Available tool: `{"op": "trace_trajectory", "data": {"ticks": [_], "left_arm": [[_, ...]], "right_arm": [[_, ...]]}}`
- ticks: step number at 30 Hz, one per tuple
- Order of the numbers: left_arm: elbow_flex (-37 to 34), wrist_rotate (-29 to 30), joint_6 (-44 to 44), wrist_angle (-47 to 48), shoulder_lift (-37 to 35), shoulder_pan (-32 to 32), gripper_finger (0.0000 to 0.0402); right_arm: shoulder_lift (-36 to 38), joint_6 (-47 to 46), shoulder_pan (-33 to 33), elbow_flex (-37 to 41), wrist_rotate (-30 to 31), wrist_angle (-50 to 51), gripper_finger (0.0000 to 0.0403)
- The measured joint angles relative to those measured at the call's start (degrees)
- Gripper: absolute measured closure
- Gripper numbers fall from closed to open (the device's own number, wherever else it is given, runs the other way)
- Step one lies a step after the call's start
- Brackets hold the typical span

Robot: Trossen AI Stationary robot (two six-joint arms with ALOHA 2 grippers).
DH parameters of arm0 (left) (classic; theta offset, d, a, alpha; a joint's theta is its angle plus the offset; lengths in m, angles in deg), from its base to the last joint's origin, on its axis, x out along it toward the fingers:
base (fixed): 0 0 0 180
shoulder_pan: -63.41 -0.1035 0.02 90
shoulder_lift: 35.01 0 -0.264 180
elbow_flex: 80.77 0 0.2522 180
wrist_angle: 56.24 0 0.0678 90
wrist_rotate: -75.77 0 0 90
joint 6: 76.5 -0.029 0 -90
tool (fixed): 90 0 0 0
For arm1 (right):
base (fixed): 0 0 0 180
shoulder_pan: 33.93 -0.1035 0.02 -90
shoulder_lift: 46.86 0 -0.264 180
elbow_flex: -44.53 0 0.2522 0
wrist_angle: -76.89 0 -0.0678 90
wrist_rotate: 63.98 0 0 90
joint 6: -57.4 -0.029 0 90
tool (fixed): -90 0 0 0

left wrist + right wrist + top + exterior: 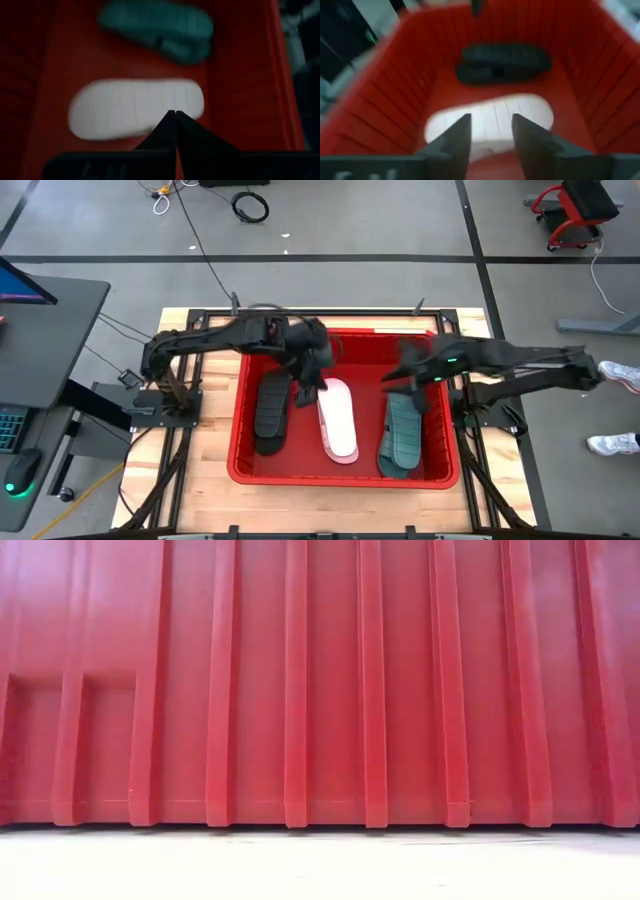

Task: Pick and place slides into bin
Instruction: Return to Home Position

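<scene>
The red bin (345,470) stands mid-table and its ribbed wall (320,690) fills the low view. Three slides lie sole-up, side by side on its floor: a black one (270,415), a white one (337,422) and a teal one (404,435). My left gripper (175,114) is shut and empty, inside the bin above the white slide's far end (135,107). My right gripper (491,127) is open and empty, above the teal slide's far end (408,402). Its wrist view looks across the white slide (490,117) to the black one (502,62).
The bin takes up most of the wooden table (190,470). Both arms reach in over its side rims. A desk with a monitor (40,310) stands left of the table. A person's feet (615,410) show on the floor at the right.
</scene>
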Motion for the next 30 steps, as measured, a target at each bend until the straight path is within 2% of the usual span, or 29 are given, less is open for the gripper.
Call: {"op": "trace_trajectory", "data": {"ticks": [6, 10, 13, 19, 25, 30], "left_arm": [[0.0, 0.1, -1.0, -7.6, -2.4, -4.5, 0.0387], [0.0, 0.1, -2.0, -9.0, -3.1, -7.0, 0.0397], [0.0, 0.0, -2.8, -10.7, -3.4, -8.1, 0.0392], [0.0, -0.2, -4.9, -11.4, -3.9, -9.5, 0.0395], [0.0, -2.0, -7.2, -10.5, -3.8, -9.9, 0.0388], [0.0, -2.1, -9.4, -9.8, -3.8, -9.9, 0.0395]], "right_arm": [[13.5, 1.3, 0.0, -1.2, 1.6, 0.3, 0.0332], [19.7, 4.1, 0.0, -2.0, 4.0, 0.3, 0.0364], [23.1, 0.2, 0.0, -2.1, 4.7, 0.5, 0.038], [25.4, 2.8, -0.2, -2.1, 1.2, 0.5, 0.0391], [25.4, 6.2, -0.2, -2.1, 1.2, -0.2, 0.0384], [25.8, 7.7, -0.2, -0.2, 1.2, -7.0, 0.0385]]}}
